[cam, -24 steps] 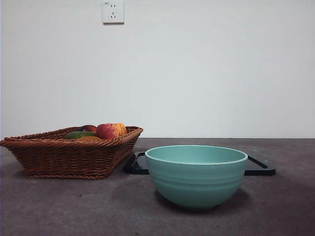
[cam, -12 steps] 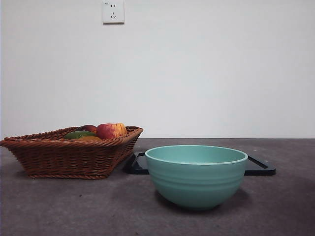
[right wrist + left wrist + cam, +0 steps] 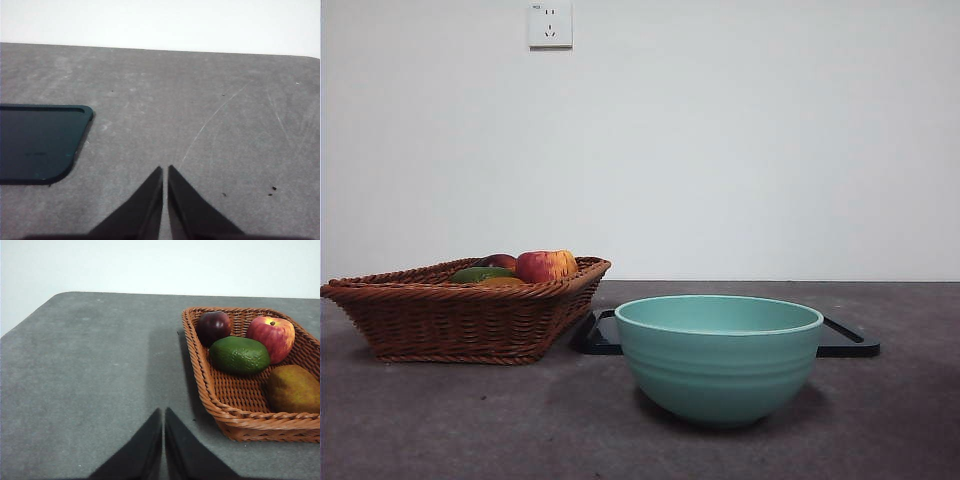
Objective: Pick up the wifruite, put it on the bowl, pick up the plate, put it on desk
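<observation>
The wifruite point(image 3: 292, 389), a dull brown oval, lies in the wicker basket point(image 3: 235, 422) beside a green fruit point(image 3: 239, 355). My left gripper point(image 3: 163, 411) hangs shut over bare desk point(image 3: 85, 380), short of the basket's near corner. The mint-green bowl point(image 3: 718, 358) stands upright in the middle of the front view, with nothing showing above its rim. Behind it lies the plate point(image 3: 845, 338), a flat dark rectangle with rounded corners. Its corner point(image 3: 37, 142) shows in the right wrist view, off to one side of my shut right gripper point(image 3: 165, 168). Neither arm appears in the front view.
The basket point(image 3: 460, 315) stands left of the bowl and also holds a red-yellow apple point(image 3: 271, 336) and a dark plum point(image 3: 213, 326). A white wall with a socket point(image 3: 550, 25) closes off the back of the desk.
</observation>
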